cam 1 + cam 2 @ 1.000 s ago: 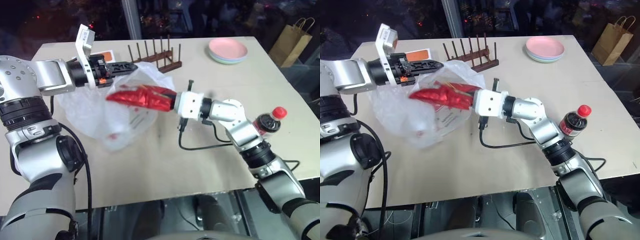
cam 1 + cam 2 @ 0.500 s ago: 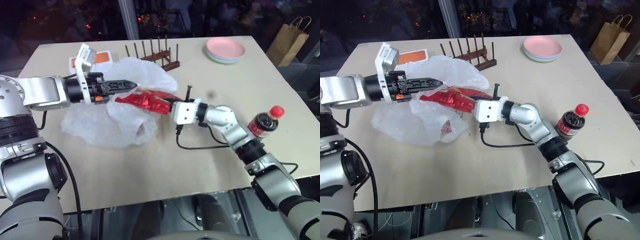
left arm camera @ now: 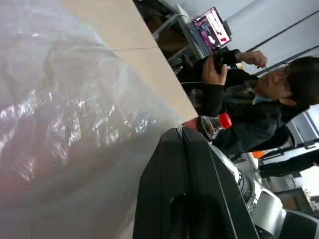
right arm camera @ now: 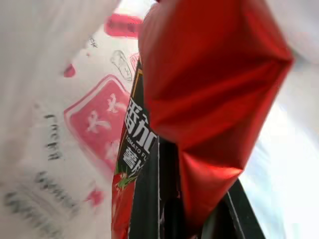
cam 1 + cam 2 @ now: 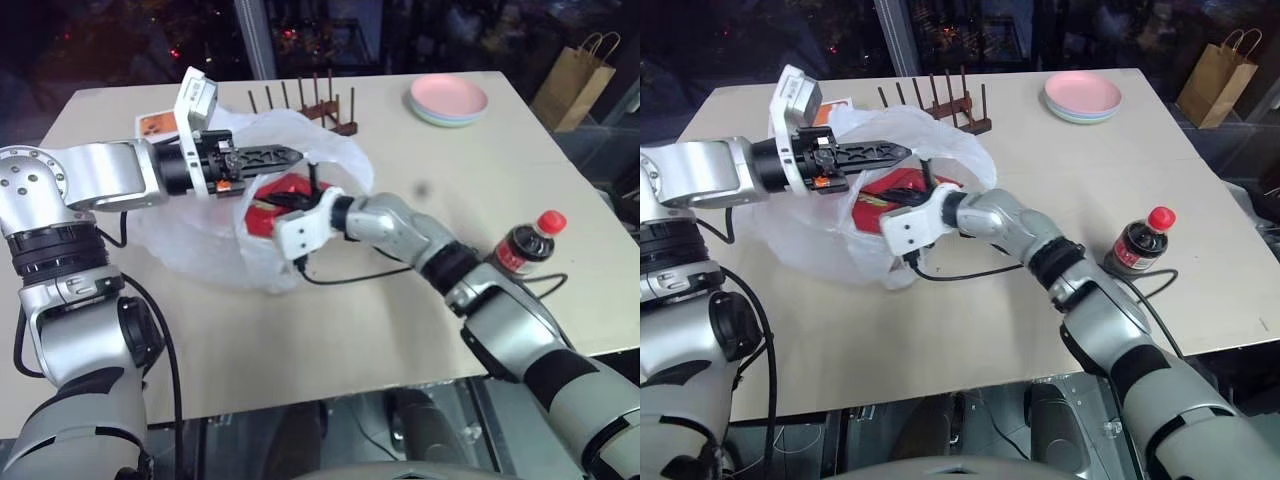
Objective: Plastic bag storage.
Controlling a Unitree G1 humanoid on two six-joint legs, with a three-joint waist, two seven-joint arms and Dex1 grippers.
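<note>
Packing stage: you have the snack packet (image 5: 902, 190) going in through the plastic bag's mouth, not yet let go.
Left gripper (image 5: 902, 151): pinched tight on the upper rim of the plastic bag (image 5: 815, 235), holding the mouth up and open.
Right gripper (image 5: 281, 204): clamped on the red snack packet, reaching into the opening.
Bag location: near the tabletop's far left corner, its body resting on the table (image 5: 970, 310), just in front of the wooden rack (image 5: 936, 104).
Done: bag opened, packet at the mouth.
Left, as you should judge it: release the packet inside, withdraw the right arm; the cola bottle (image 5: 1136, 243) stands well apart, near the right edge.
</note>
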